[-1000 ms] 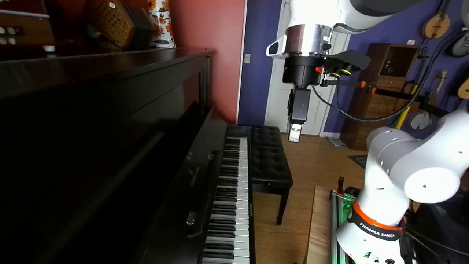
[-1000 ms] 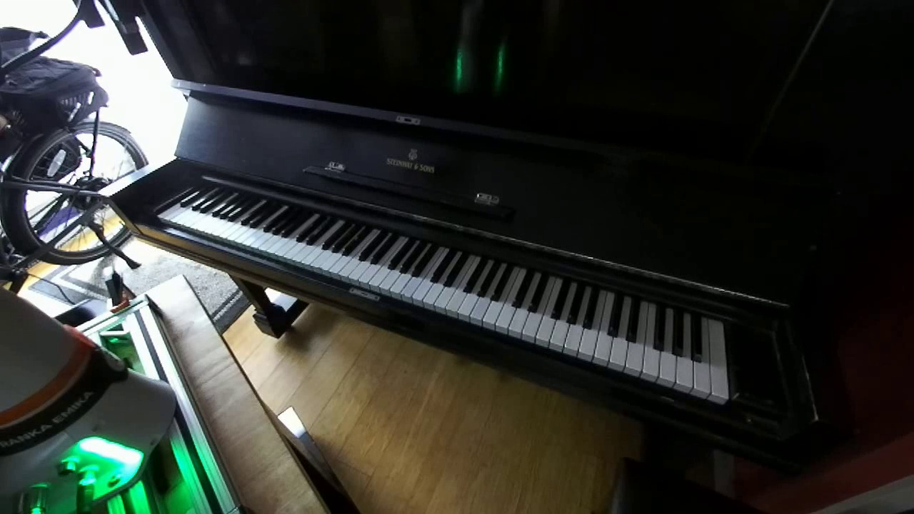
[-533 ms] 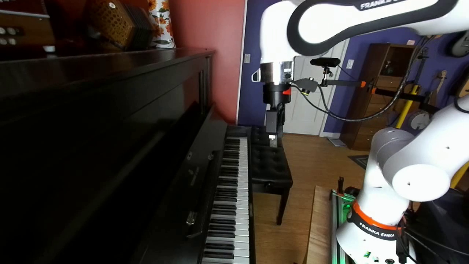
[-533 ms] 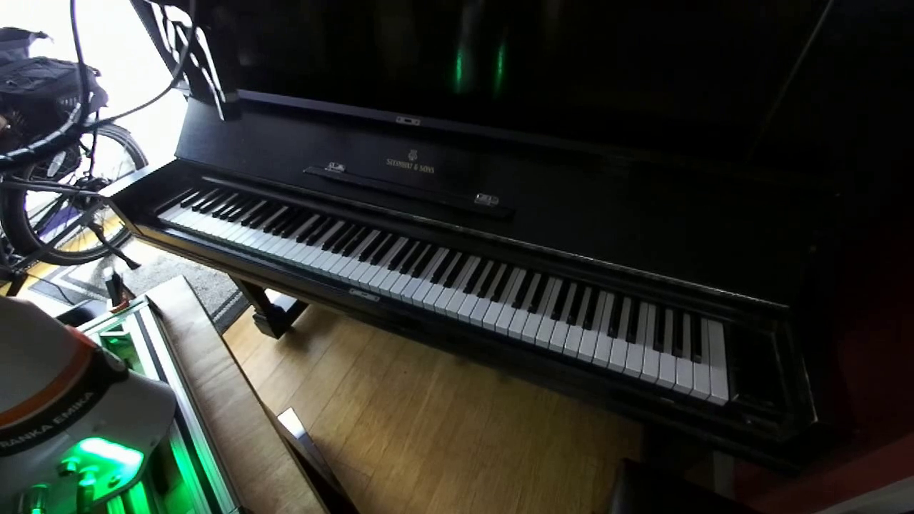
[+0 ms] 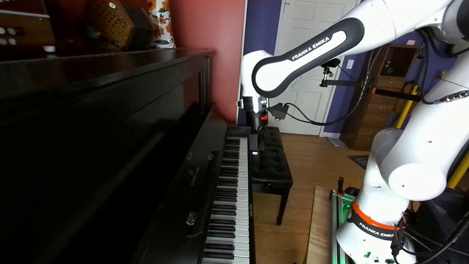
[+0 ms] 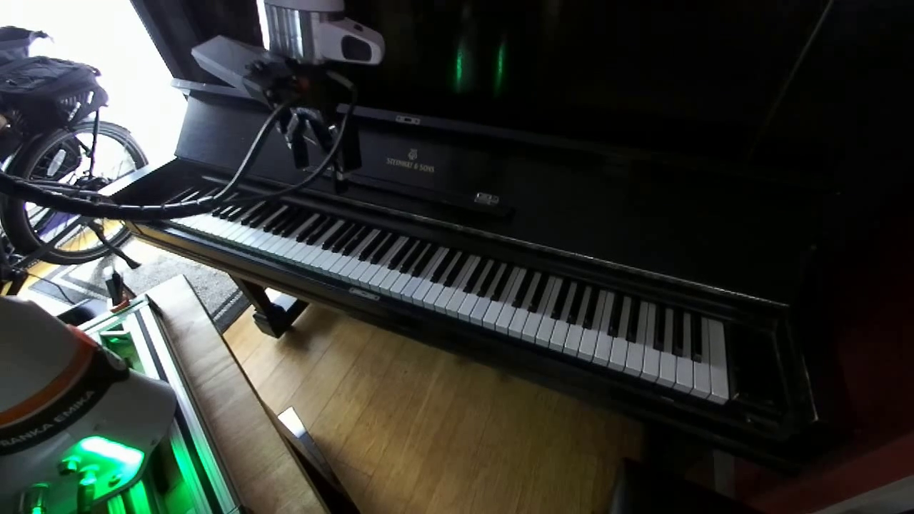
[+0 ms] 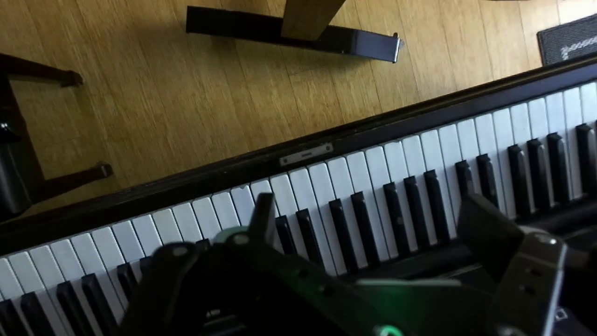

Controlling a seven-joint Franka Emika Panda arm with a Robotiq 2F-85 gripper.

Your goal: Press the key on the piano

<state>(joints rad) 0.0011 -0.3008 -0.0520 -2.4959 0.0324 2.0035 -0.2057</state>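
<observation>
The black upright piano (image 5: 165,99) fills the left of an exterior view, and the piano (image 6: 614,207) also spans an exterior view. Its row of keys (image 6: 457,285) is uncovered and also shows in the wrist view (image 7: 345,186). My gripper (image 6: 320,168) points down, above the keyboard in the picture and in front of the fallboard. In an exterior view my gripper (image 5: 255,156) appears just right of the keys. In the wrist view my open gripper (image 7: 371,200) has its fingers wide apart with only keys showing between them. No contact with a key is visible.
A black padded bench (image 5: 271,165) stands along the piano's front at its far end. The robot base stands on a wooden-edged table (image 6: 221,385). A looping cable (image 6: 143,210) hangs from my wrist. A bicycle (image 6: 71,193) stands beyond the piano's end.
My arm has reached out and down towards the piano, moving left in an exterior view. In an exterior view the gripper has come into sight from the upper left. The piano has not moved.
</observation>
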